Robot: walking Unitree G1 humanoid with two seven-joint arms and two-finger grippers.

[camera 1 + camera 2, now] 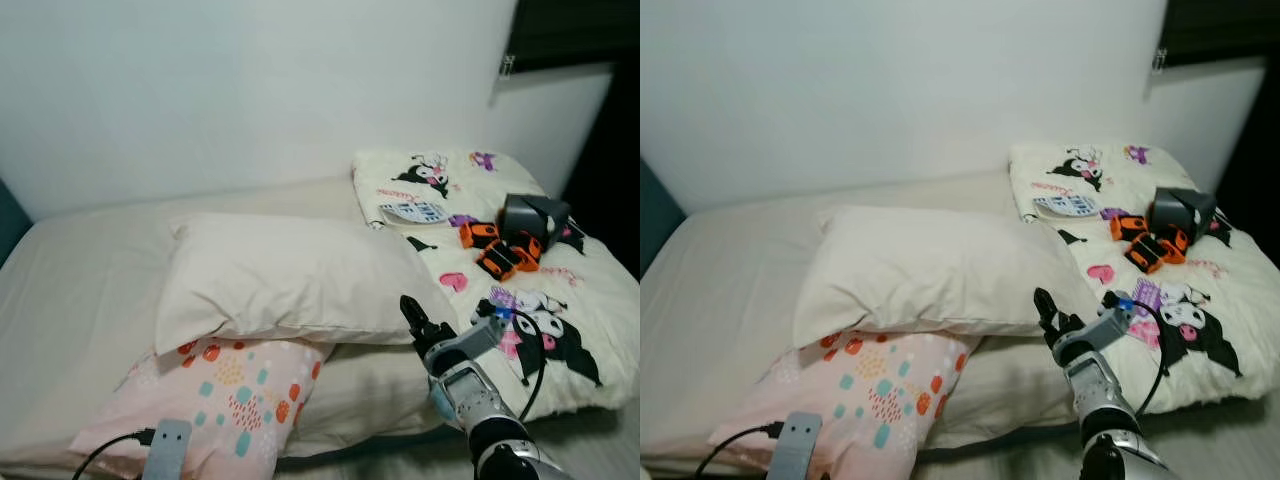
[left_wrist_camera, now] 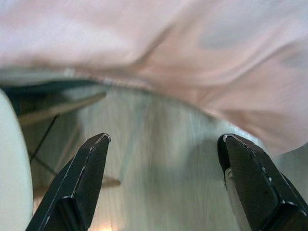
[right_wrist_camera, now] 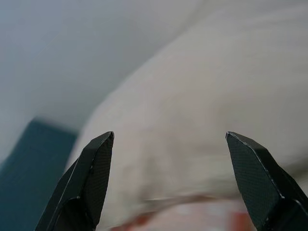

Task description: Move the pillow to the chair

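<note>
Pale sheets cover the bed (image 1: 70,300) that we face, its near edge showing above the floor in our head view. Nearest us on the left, our left arm shows just as a grey wrist piece with a black cable at the frame's lower edge. Our left hand (image 2: 163,183) we see through its wrist camera: the two black fingers stand wide apart with nothing between them, under a blurred fold of pink cloth, with a streaked pale floor beyond and thin dark legs of something we cannot identify.

Right beside that wrist lies a pink patterned pillow (image 1: 225,395) with red and teal spots, its upper part hidden under the cream pillow (image 1: 290,280) stacked on it. The sheeted mattress peeks out beneath.

Our right hand (image 1: 415,318) is raised at the cream pillow's near right corner, just beside it; whether it touches we cannot tell. In its wrist view the fingers (image 3: 91,178) are spread wide, empty, aimed at the blurred cream fabric.

Farther right spreads a cartoon-print blanket (image 1: 540,300), carrying a small printed box or booklet (image 1: 412,212), orange-and-black gadgets (image 1: 497,250) and a dark grey device (image 1: 533,218); their exact kind is hard to make out. Behind everything rises a plain white wall (image 1: 250,90), with a dark window edge (image 1: 570,30) cropped at the upper right.
</note>
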